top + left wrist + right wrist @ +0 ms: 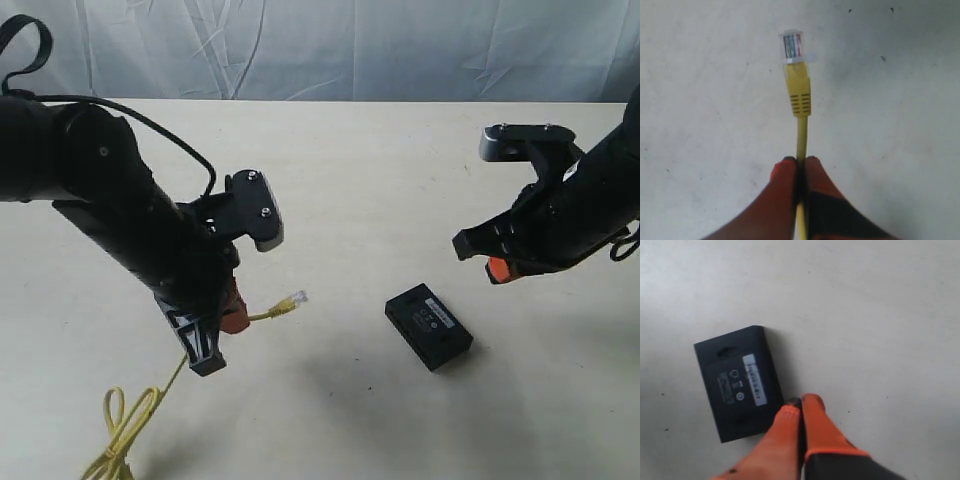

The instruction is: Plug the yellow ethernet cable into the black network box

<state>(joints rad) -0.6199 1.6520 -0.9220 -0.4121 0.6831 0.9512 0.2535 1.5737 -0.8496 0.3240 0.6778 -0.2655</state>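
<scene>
On the left, the left fingers [782,175] are pinched shut on the cable [262,316], just behind its plug [792,46]. The plug sticks out past the tips, up off the worktop [380,180], and points toward the box [428,325]. The rest of the cable hangs down to a loose loop. The box lies flat, label up, apart from the plug, with nothing plugged in. I cannot see its hole. On the right, the right fingers [816,416] are closed together on nothing, near the box. I think the cable is picked up and the plug must now go to the box. Next it must line up with the hole and slide straight in. The right fingers may need to hold the box steady.
</scene>
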